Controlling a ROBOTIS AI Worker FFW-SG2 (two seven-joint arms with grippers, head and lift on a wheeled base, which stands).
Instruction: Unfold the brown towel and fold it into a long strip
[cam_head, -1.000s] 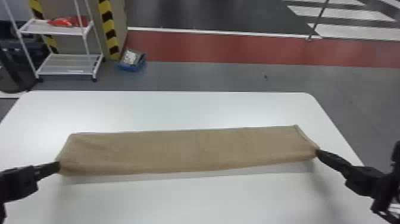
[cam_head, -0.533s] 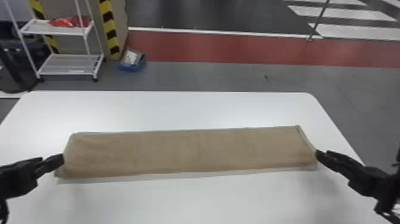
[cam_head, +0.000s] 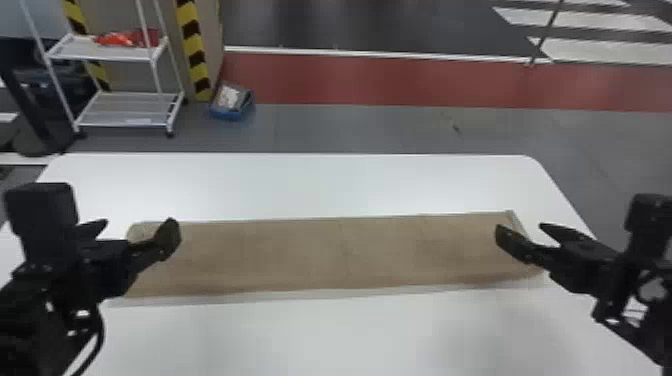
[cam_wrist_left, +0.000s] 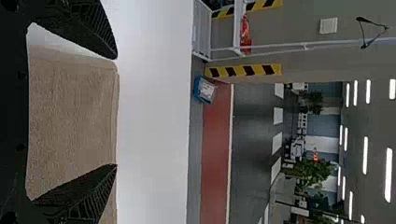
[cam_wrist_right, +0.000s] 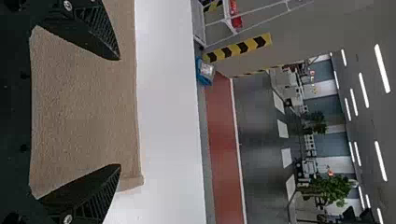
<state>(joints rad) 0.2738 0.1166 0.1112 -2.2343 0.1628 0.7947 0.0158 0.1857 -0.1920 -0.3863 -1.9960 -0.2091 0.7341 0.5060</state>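
The brown towel (cam_head: 320, 255) lies flat across the white table as a long strip running left to right. Over its left end is my left gripper (cam_head: 134, 226), open and holding nothing. My right gripper (cam_head: 531, 231) is open above the strip's right end, also without cloth in it. In the left wrist view, the towel (cam_wrist_left: 70, 112) shows between and beyond the spread fingers of the left gripper (cam_wrist_left: 116, 112). The right wrist view has the towel (cam_wrist_right: 84, 107) behind the right gripper (cam_wrist_right: 120, 112), its fingers wide apart.
Bare white table surface (cam_head: 310, 185) extends behind the strip and in front of it. On the floor past the far edge stand a white shelf rack (cam_head: 125, 110) and a blue box (cam_head: 231, 102), at the back left.
Both grippers have let go of the strip's near corners, opened and risen over its ends, the left one moving right and away. The strip's near edge has settled onto the table.
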